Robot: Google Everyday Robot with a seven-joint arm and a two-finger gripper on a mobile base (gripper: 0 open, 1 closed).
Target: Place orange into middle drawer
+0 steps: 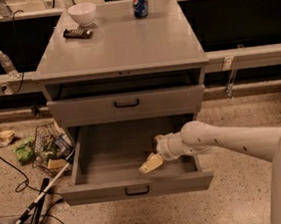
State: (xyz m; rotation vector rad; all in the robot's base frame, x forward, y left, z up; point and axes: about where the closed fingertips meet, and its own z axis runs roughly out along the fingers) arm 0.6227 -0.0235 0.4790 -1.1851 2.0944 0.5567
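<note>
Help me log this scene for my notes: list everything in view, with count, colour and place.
bowl: 1, white, cabinet top, back left
soda can: 1, blue, cabinet top, back
flat device: 1, black, in front of the bowl
cabinet: 1, grey, centre
upper drawer: 1, grey, above the open one
middle drawer: 1, grey, pulled open
orange: cannot be made out
water bottle: 1, clear, ledge at left
wire basket: 1, dark, floor left of the cabinet
cables: several, black, floor at left
pole: 1, white, floor at lower left
arm: 1, white, reaching in from the right
gripper: 1, pale, inside the middle drawer
</note>
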